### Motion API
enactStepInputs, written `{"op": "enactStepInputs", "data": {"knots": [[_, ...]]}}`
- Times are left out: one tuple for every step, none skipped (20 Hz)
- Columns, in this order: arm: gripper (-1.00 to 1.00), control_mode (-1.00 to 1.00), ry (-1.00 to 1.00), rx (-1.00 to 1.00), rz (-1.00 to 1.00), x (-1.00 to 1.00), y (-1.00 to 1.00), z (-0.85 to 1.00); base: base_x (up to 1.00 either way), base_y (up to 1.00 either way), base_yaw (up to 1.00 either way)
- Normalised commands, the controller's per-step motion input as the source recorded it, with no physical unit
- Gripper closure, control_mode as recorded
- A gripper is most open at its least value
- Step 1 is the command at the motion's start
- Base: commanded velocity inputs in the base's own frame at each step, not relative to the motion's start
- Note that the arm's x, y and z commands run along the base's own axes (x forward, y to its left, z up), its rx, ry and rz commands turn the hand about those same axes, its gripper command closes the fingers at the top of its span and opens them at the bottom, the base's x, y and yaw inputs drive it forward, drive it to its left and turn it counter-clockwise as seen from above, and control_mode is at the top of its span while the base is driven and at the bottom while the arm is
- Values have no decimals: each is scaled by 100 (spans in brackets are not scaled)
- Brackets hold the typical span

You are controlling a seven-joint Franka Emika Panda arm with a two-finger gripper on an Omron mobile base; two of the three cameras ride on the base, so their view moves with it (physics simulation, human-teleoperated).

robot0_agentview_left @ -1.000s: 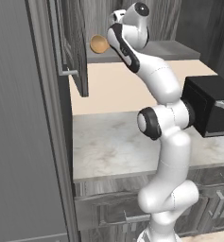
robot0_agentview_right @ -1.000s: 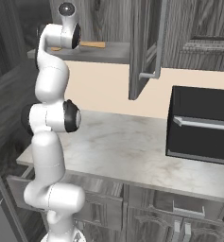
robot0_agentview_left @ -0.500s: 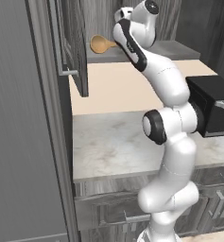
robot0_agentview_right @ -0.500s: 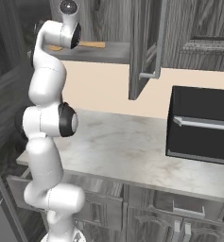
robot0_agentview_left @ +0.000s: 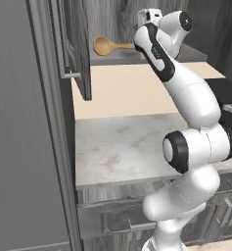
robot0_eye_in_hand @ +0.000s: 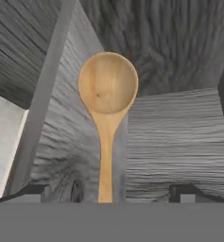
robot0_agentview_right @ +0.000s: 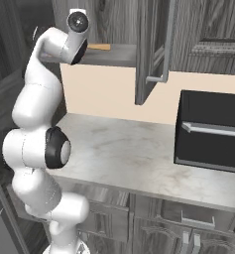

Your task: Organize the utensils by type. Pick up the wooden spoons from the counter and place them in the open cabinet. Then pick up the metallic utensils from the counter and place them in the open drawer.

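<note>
Wooden spoon (robot0_eye_in_hand: 107,101) lies on the cabinet (robot0_agentview_left: 73,59) shelf, bowl away from the pincer (robot0_eye_in_hand: 112,191), whose tips stand wide apart, gripping nothing.

You see one wooden spoon (robot0_eye_in_hand: 106,101), light orange-brown, lying flat on the shelf of the open dark grey cabinet (robot0_agentview_left: 78,59), its oval bowl toward the left door. Below, the grey marbled tabletop (robot0_agentview_left: 122,147) lies bare of utensils.

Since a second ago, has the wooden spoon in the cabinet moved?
No. The wooden spoon lies where it did on the cabinet shelf, bowl beside the open door.
</note>
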Motion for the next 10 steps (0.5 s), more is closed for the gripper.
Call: {"op": "enactStepInputs", "data": {"knots": [[-100,-100,-16,9,-6,-99,-12,-3,0,0,0],[-100,-100,-10,9,-8,-96,-11,0,0,0,0],[-100,-100,-1,11,-9,-91,-11,0,0,0,0],[-100,-100,0,14,-10,-86,-10,8,0,0,0],[-100,-100,3,17,-12,-83,-12,17,0,0,0],[-100,-100,8,21,-17,-86,-11,16,0,0,0],[-100,-100,19,34,-30,-91,-15,15,0,0,0],[-100,-100,26,36,-34,-86,-20,11,0,0,0],[-100,-100,23,32,-30,-91,-23,2,0,0,0],[-100,-100,22,30,-29,-93,-24,0,0,0,0]]}}
